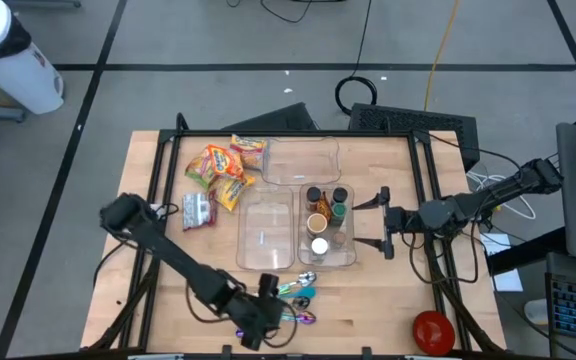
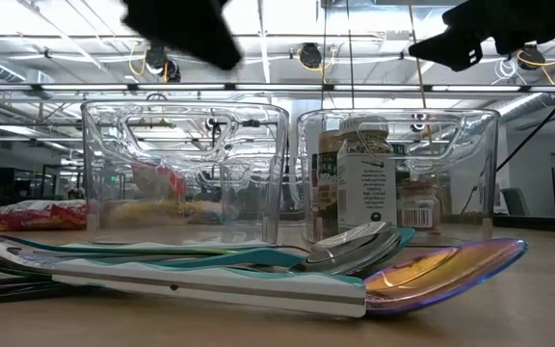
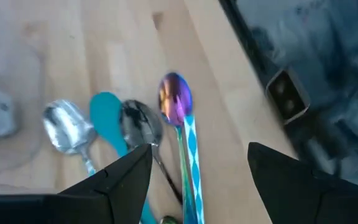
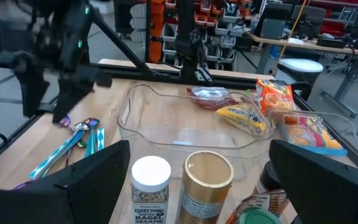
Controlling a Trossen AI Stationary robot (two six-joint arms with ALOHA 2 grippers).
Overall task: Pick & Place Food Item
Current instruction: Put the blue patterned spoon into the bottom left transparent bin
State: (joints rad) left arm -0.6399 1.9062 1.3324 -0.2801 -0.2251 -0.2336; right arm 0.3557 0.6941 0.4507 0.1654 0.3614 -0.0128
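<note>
Two grippers, jaws released and holding nothing: left gripper point(image 3: 197, 171) above the spoons point(image 1: 298, 292), right gripper point(image 4: 197, 180) beside the jar bin point(image 1: 351, 255)

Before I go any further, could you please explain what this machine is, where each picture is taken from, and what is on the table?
This is a two-armed robot at a wooden table. One picture looks straight down from above, one looks level across the tabletop, and one comes from a camera on each wrist.

From above, the left gripper hangs open over a cluster of spoons near the front edge. The right gripper waits open beside a clear bin holding spice jars. Neither holds anything.

Next to that bin stands an empty clear bin, with a third clear bin behind them. Snack packets lie on the left part of the table, and a red round object sits at the front right corner.

The level view shows the spoons up close, with the bins behind.
</note>
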